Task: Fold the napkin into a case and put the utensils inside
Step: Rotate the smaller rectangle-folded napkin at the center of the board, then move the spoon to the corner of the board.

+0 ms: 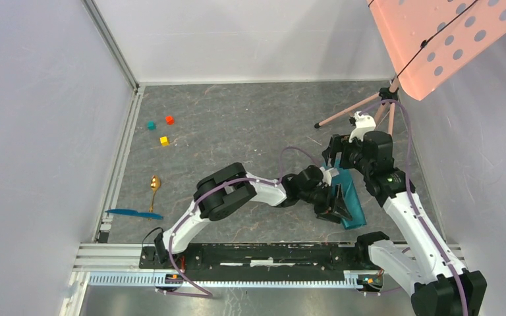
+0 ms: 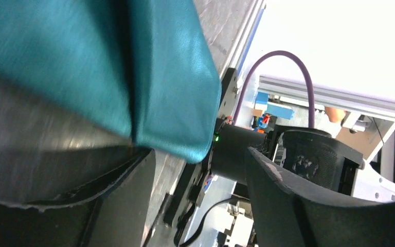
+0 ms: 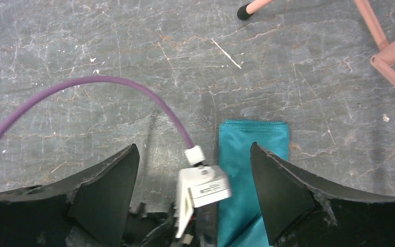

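The teal-green napkin (image 1: 351, 197) lies folded into a narrow long strip on the right of the table. It fills the top of the left wrist view (image 2: 169, 77) and runs up the right wrist view (image 3: 252, 149). My left gripper (image 1: 337, 209) is open and low over the strip's near end, with its fingers (image 2: 298, 206) apart and empty (image 2: 200, 170). My right gripper (image 1: 336, 161) is open above the strip's far end (image 3: 193, 154), with nothing held. The gold spoon (image 1: 153, 184) and the blue utensil (image 1: 134, 213) lie far left.
Teal (image 1: 151, 125), red (image 1: 169, 120) and yellow (image 1: 164, 140) cubes sit at the back left. A pink tripod (image 1: 356, 112) with a perforated pink panel (image 1: 441, 39) stands at the back right. The left arm's white wrist camera (image 3: 203, 188) sits between my right fingers.
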